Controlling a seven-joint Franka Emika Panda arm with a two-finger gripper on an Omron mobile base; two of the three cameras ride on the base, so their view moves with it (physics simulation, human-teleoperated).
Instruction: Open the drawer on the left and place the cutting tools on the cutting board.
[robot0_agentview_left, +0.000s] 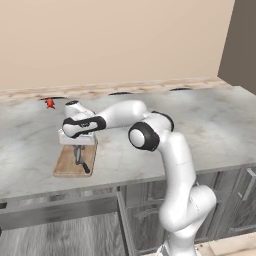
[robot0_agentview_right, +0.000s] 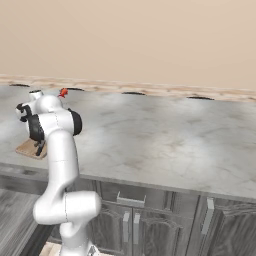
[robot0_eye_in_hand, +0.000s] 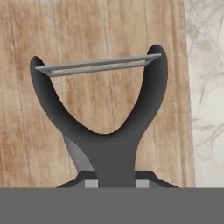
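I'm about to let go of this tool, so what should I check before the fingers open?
1. Fingers shut on the peeler: ok.
2. Peeler above the cutting board, not the counter: ok.
3. Peeler blade well inside the board's edge: ok.
4. Peeler resting on the board rather than hanging above it: cannot tell.
5. Board bare where the peeler will lie: no, another tool lies under it.
6. Small red thing well away from the board: ok.
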